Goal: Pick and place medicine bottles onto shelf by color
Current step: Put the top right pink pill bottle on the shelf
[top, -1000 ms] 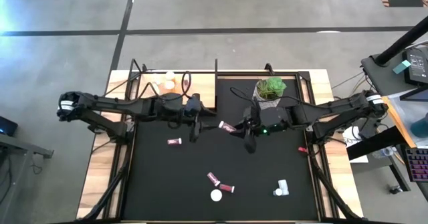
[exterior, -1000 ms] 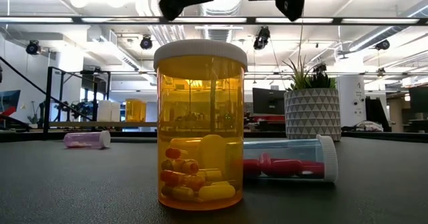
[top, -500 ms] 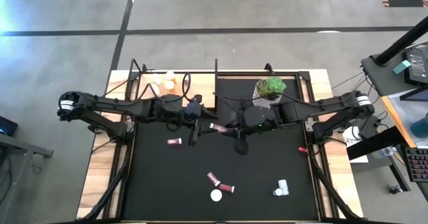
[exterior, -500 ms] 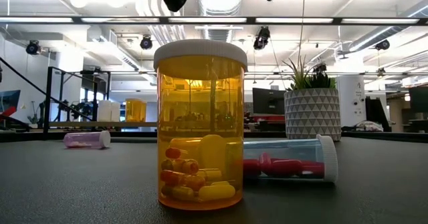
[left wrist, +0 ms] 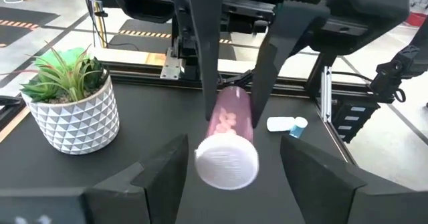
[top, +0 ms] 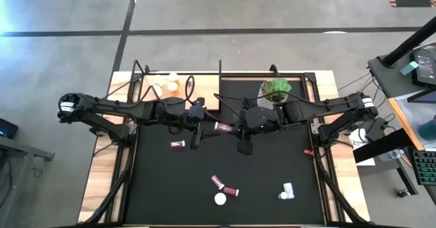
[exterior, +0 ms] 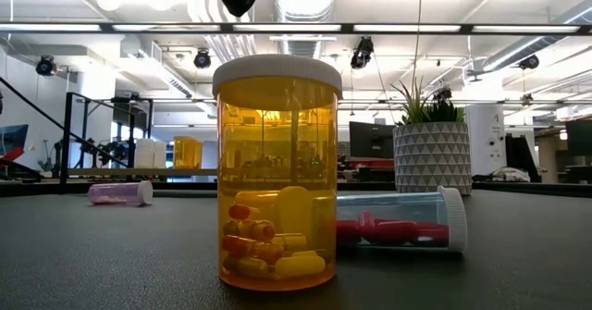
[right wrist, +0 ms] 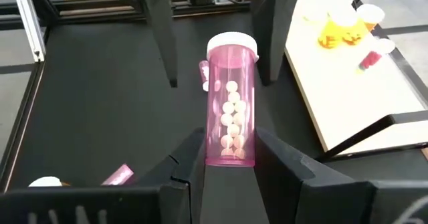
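while clamped in right pincer, pink bottle horizontal, cap toward left pincer

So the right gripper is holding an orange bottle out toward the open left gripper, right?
Not quite: the bottle in the right gripper is pink, with a white cap and pale pills inside, as the right wrist view shows. It is held out toward the open left gripper.

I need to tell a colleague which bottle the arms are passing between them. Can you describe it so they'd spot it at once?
Start at the potted plant at the far edge of the black mat; beside it the two arms meet in mid-air. The pink bottle lies sideways there, shut in the right gripper, its white cap pointing between the open fingers of the left gripper. It alone is off the table.
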Robot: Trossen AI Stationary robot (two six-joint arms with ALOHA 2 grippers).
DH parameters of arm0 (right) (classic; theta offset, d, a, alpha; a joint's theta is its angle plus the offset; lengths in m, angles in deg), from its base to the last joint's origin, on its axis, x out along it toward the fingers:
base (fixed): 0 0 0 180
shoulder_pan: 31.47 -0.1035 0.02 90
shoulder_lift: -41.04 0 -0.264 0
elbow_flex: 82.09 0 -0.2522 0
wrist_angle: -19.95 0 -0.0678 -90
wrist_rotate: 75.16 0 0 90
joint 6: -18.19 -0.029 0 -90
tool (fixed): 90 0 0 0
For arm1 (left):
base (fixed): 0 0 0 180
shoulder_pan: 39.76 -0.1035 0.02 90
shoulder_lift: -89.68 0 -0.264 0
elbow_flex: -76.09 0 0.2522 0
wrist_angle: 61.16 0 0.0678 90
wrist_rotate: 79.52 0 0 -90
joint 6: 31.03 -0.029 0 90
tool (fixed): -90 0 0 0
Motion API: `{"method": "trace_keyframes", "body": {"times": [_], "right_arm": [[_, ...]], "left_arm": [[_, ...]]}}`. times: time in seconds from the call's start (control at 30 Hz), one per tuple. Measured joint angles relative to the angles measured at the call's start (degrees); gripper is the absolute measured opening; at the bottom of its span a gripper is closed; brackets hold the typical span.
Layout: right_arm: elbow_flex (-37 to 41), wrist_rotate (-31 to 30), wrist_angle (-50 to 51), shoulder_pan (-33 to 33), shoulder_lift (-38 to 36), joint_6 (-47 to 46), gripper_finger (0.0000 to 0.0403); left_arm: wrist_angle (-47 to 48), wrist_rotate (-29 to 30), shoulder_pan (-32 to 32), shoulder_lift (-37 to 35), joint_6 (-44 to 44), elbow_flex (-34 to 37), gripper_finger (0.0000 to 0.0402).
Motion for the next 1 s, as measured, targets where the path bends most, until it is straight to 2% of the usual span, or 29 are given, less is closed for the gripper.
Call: {"method": "trace_keyframes", "body": {"times": [0.33,0.73,1.0], "right_arm": [[0.0,0.0,0.0,-0.1,0.0,0.1,0.01],[0.0,0.1,0.1,-0.1,0.0,0.6,0.01],[0.0,0.1,0.5,-0.1,-1.1,-0.1,0.0107]], "left_arm": [[0.0,0.9,0.0,0.0,0.0,0.0,0.0216],[-0.1,0.8,0.0,0.0,-0.1,0.0,0.0114],[-1.9,0.8,0.0,0.0,0.0,-0.2,0.0101]]}}
